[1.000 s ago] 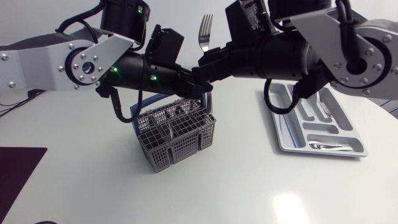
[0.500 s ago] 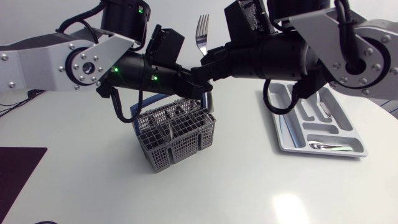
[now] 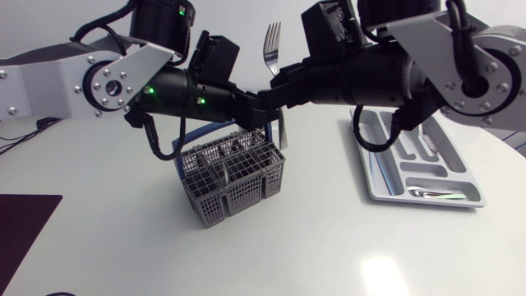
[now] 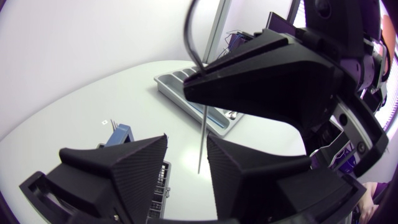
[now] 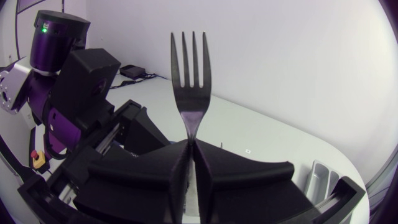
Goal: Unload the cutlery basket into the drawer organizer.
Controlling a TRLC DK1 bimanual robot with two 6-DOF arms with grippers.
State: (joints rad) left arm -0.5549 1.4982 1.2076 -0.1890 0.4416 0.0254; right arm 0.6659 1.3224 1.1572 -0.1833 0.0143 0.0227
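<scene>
Fork [image 3: 272, 41] gripped in my right jaws, left jaws wide; basket [image 3: 233, 177] holds more, organizer [image 3: 423, 201] looks barely filled.

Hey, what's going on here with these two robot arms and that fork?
Both arms meet above the grey cutlery basket. The right gripper is shut on a fork, holding it upright, tines up and handle hanging down. The left gripper is open, and the handle's lower end shows in the gap between its fingers, apparently untouched. The drawer organizer sits on the table to the right, and the fork is not yet in it.
</scene>
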